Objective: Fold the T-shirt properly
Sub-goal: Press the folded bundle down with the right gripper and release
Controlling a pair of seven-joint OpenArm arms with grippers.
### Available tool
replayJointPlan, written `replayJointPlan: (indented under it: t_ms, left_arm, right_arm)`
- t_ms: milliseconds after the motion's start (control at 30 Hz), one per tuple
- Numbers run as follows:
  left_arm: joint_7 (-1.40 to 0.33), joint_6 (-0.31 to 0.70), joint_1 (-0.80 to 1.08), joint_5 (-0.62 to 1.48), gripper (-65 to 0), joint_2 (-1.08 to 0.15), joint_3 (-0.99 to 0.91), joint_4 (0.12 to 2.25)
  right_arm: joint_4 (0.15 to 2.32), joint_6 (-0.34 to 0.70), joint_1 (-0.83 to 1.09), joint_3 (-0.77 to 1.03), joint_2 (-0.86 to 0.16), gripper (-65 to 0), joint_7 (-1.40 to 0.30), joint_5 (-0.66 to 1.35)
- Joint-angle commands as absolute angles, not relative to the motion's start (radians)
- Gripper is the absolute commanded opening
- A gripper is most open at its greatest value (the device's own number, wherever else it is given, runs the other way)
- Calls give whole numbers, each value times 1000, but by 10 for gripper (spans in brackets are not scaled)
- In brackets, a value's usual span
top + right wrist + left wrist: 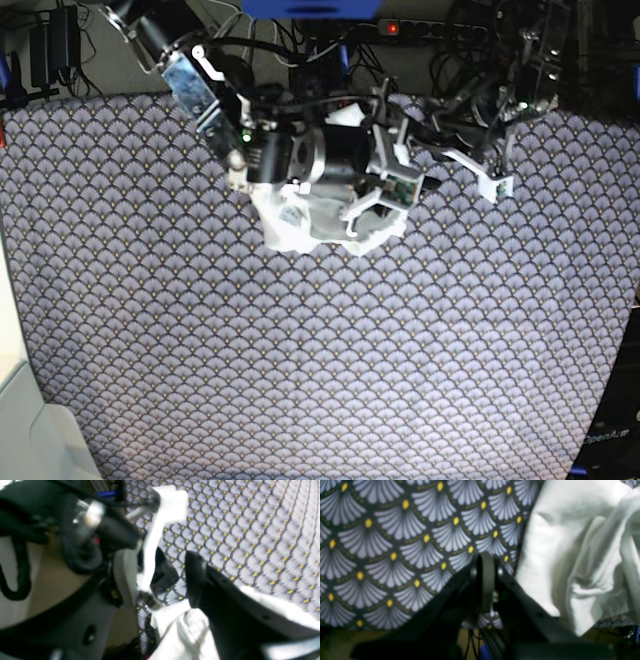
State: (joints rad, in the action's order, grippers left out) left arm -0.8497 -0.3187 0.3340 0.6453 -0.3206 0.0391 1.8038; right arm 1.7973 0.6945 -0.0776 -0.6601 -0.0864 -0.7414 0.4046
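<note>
The white T-shirt (300,225) lies bunched in a wrinkled heap at the back middle of the patterned surface (300,360). My right gripper (368,212) hangs right over the heap's right side. In the right wrist view its jaws (175,565) stand apart, with shirt cloth (180,630) bunched low between the fingers. My left gripper (490,183) is to the right of the heap. In the left wrist view its fingers (486,562) are pressed together with nothing between them, and the shirt (570,555) fills the right side, beside the gripper.
The fan-patterned cloth (395,555) covers the whole table. Cables and a power strip (400,25) run along the back edge, close behind both arms. A pale edge (25,420) shows at the front left. The table's back edge (395,632) is near the left gripper.
</note>
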Motion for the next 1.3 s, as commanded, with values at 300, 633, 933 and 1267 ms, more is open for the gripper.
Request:
replayJointPlan:
  t_ms: [300, 633, 933, 1267]
  left_arm:
    - [-839, -318, 325, 636, -645, -332, 30, 1802]
    - [-837, -317, 318, 636, -645, -332, 30, 1747]
    - [-837, -317, 311, 645, -645, -332, 28, 1759]
    - [-837, -317, 295, 647, -645, -329, 28, 1759]
  right_arm:
    - [1890, 698, -93, -467, -225, -593, -731, 390]
    - [1956, 698, -93, -294, -226, -498, -889, 389]
    - [1971, 698, 4, -119, -266, -512, -878, 390]
    - [1969, 698, 131, -124, -209, -517, -809, 387]
